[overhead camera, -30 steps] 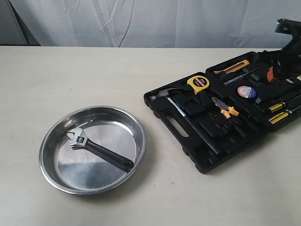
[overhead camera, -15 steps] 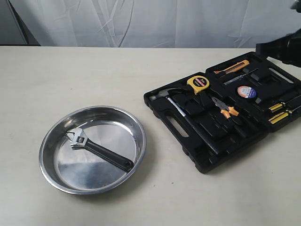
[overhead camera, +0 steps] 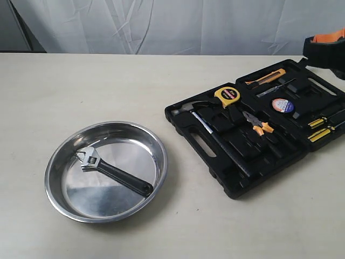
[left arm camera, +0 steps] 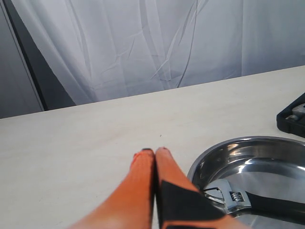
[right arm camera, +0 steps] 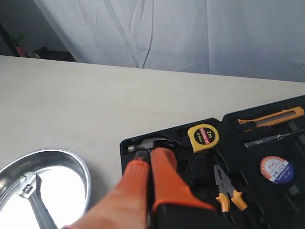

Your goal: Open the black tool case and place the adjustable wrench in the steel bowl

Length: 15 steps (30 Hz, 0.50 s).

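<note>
Left end effector (left arm camera: pixel 155 152) pressed together, empty, beside bowl (overhead camera: pixel 86 197); wrench (overhead camera: pixel 113 171) lies inside bowl, at left of surface (overhead camera: pixel 81 86); case (overhead camera: pixel 268 162) lies open at right; right end effector (right arm camera: pixel 148 164) pressed together, empty, above case.

The yellow tape measure (right arm camera: pixel 204 137), at the back edge of the black tool case's left half, has a round face label reading "2m" beside a red band whose print is too fine to read. To its right, the roll of tape (right arm camera: pixel 276 170) carries a round blue, white and red label with "PVC" at the top and a word across the middle that looks like "SNJUE". The smaller lines are illegible. The adjustable wrench (left arm camera: pixel 233 198) head shows scale marks, none legible.
</note>
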Available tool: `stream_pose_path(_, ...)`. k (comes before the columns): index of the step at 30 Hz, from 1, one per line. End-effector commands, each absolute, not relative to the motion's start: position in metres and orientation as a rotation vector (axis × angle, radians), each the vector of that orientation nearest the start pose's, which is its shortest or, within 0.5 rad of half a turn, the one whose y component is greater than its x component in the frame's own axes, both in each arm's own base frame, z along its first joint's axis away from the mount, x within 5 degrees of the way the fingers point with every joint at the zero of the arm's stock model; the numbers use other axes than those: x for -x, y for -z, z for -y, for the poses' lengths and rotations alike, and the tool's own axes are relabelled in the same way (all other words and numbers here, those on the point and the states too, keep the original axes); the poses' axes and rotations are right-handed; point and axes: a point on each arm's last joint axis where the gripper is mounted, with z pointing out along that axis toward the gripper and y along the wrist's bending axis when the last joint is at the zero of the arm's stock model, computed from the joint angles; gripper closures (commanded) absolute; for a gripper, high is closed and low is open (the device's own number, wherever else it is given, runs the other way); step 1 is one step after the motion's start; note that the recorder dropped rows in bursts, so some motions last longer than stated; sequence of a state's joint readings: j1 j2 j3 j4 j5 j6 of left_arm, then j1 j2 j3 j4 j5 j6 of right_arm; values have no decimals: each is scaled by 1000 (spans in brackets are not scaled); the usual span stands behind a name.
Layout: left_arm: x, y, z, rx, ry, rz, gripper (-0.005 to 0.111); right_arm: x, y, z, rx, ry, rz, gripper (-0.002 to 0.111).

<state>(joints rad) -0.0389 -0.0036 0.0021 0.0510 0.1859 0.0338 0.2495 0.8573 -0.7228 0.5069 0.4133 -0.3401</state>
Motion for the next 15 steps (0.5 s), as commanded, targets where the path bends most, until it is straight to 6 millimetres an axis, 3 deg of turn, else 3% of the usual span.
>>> stream_pose_path(1, -56, -197, 2, -92, -32, -1661, 106, -152, -344, -58, 260, -450, -1944, 109)
stream_pose_path(6, -56, -197, 2, -92, -32, -1661, 106, -137, -354, -54, 268, -432, -1863, 109)
stream_pose_path(9, -56, -197, 2, -92, -32, -1661, 106, -116, -357, -47, 272, -420, -1792, 109)
stream_pose_path(12, -56, -197, 2, -92, -32, -1661, 106, -94, -340, -40, 267, -391, -1722, 109)
stream_pose_path(15, -56, -197, 2, -92, -32, -1661, 106, -76, -312, -31, 230, -347, -1648, 109)
